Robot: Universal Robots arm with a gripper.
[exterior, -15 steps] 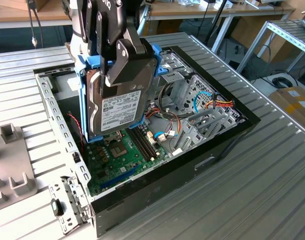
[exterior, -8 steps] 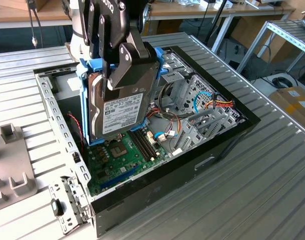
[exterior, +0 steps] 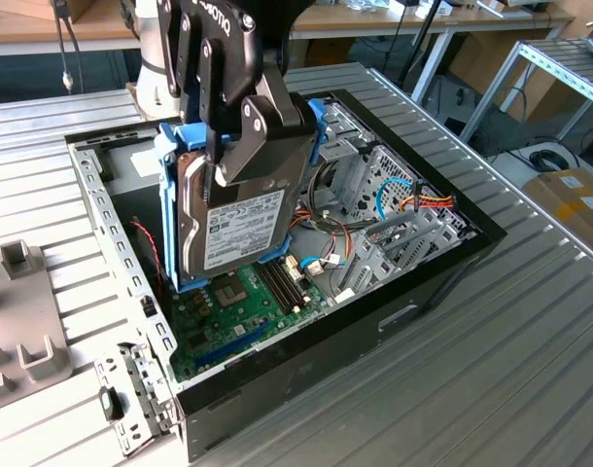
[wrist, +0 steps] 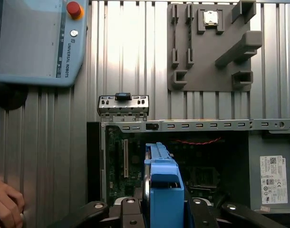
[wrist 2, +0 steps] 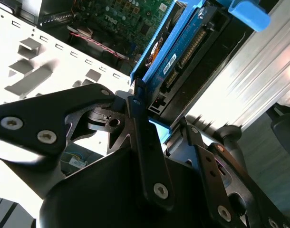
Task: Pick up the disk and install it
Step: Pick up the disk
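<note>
The disk (exterior: 240, 232), silver-grey with a white label and a light blue plastic frame, hangs on edge above the open computer case (exterior: 394, 311). My gripper (exterior: 240, 161) is shut on its upper part, one black finger lying across the labelled face. Under the disk lies the green motherboard (exterior: 243, 306). To the exterior view's right of it stands the metal drive cage (exterior: 374, 185). In the second wrist view the disk (wrist 2: 180, 52) sits between my fingers (wrist 2: 140, 128), connector edge showing. In the first wrist view the blue frame (wrist: 163, 187) rises from my gripper (wrist: 163, 211) over the case interior.
A teach pendant (wrist: 35, 42) and a grey fixture plate (wrist: 207, 47) lie on the ribbed table beyond the case. A loose metal bracket (wrist: 123, 104) sits by the case wall. A person's hand (wrist: 4, 204) rests on the table. The power-supply box (wrist: 273, 178) fills one case corner.
</note>
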